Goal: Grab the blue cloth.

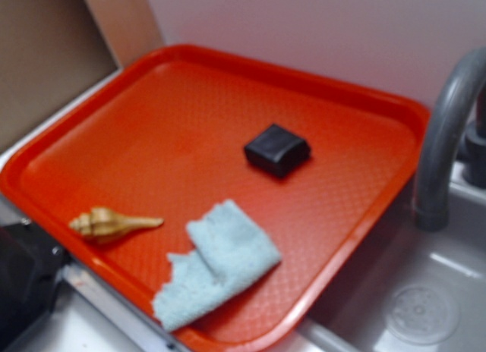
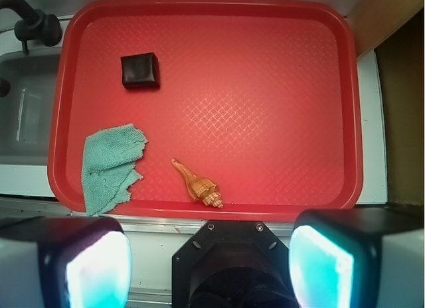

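**Pincer wide, cloth waiting at the tray's edge**

We're looking down through the wrist view, and the pincer (image 2: 209, 258) sits along the bottom of the frame with its two fingers (image 2: 89, 268) spread far apart, nothing between them. It hangs off the near side of the tray (image 2: 265, 69), clear of everything on it.

The cloth (image 2: 109, 165) lies in the lower left of that view, rumpled and folded over itself, its ragged edge right at the tray's rim. In the exterior view we find the same cloth (image 1: 216, 265) at bottom centre, one corner reaching the tray's (image 1: 152, 124) lip.

Just beside it, apart by a small gap, there's the shell (image 2: 198, 185), pointed end up and left; outside, the shell (image 1: 114, 224) shows at lower left. The black block (image 2: 139, 70) rests well apart, upper left in the wrist view, mid-tray (image 1: 277, 149) outside.

Off the tray, we've got a sink (image 1: 425, 306) and grey tap (image 1: 444, 147) on the right of the exterior view.
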Tool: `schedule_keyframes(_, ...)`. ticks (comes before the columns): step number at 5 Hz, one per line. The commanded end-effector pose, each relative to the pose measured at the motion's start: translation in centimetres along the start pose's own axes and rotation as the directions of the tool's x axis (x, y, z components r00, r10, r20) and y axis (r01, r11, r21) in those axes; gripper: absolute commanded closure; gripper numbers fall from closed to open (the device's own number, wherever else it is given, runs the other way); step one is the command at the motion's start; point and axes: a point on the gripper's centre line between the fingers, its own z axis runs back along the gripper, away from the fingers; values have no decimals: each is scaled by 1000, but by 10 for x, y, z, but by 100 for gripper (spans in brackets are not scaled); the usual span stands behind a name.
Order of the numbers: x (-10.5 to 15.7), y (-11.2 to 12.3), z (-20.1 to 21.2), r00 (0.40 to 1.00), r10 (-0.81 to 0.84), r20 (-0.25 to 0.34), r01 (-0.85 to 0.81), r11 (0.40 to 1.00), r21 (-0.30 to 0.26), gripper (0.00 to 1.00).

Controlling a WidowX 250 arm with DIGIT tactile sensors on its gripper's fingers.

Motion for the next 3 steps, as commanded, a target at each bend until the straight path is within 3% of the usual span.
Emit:
schedule_keyframes(1, 0, 0, 0, 1000, 0, 0, 0, 1000, 0, 0)
schedule_keyframes(2, 36, -34, -55, 982, -183, 47, 181, 983, 35, 0)
schedule_keyframes(3, 58, -73, -109, 915, -394, 82, 391, 919, 54, 0)
